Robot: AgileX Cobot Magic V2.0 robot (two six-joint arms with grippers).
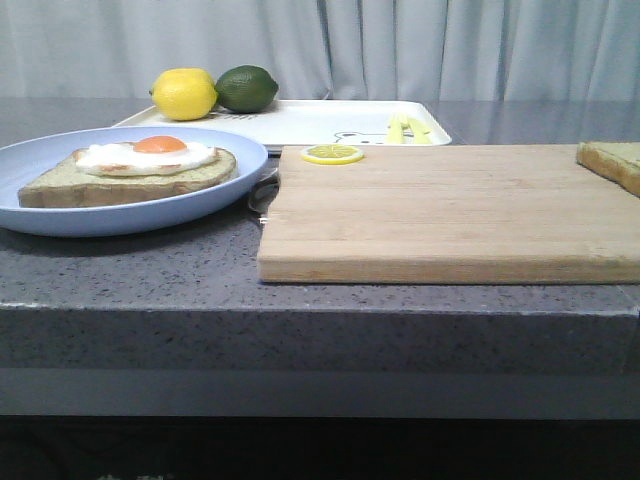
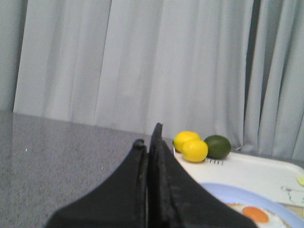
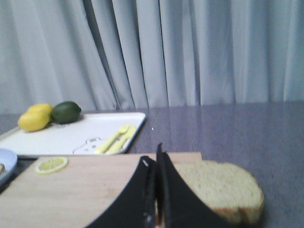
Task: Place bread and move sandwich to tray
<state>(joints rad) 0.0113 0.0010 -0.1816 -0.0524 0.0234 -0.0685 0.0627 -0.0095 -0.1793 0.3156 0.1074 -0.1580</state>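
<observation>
Nearest the front camera: wooden cutting board [image 1: 440, 210] on the grey countertop [image 1: 130, 265], taken as the landmark below.

Bread [image 3: 223, 190] lying flat at the board's far right end, only a corner of it seen in the front view. Sandwich [image 1: 135, 170], a toast slice topped with a fried egg, on the pale-blue plate [image 1: 60, 215] just left of the board, plate rim close to the board's left edge. Tray [image 1: 320, 122] directly behind the board, white, with a small dark print and yellow pieces [image 1: 408, 128] on its right part. Lemon slice [image 1: 333, 154] on the board's back edge, near the tray. Lemon [image 1: 184, 94] and lime [image 1: 247, 88] side by side at the tray's back left corner, beyond the plate. Grey curtain [image 1: 400, 45] behind everything.

Left gripper [image 2: 149, 142] clenched, black fingers pressed together, nothing between them, over the countertop left of the plate. Right gripper [image 3: 153, 159] likewise clenched and empty, raised near the bread at the board's right end.
</observation>
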